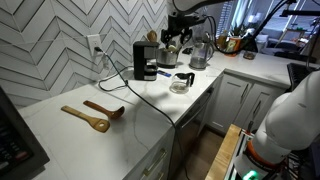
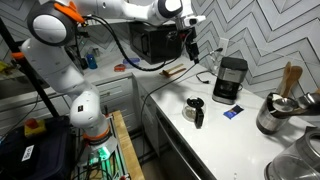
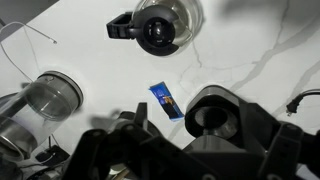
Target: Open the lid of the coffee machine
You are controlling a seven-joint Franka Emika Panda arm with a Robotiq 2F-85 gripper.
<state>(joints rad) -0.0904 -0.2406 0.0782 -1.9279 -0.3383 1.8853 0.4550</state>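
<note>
The black coffee machine stands on the white counter by the tiled wall, its cord trailing across the counter. It also shows in an exterior view. In the wrist view I look down on its base, which shows a round warming plate. The lid is down. My gripper hangs in the air above the counter, apart from the machine, and also shows in an exterior view. In the wrist view its dark fingers look spread and hold nothing.
A glass carafe stands in front of the machine, with a small blue packet beside it. A kettle and a steel pot stand nearby. Wooden spoons lie on the counter.
</note>
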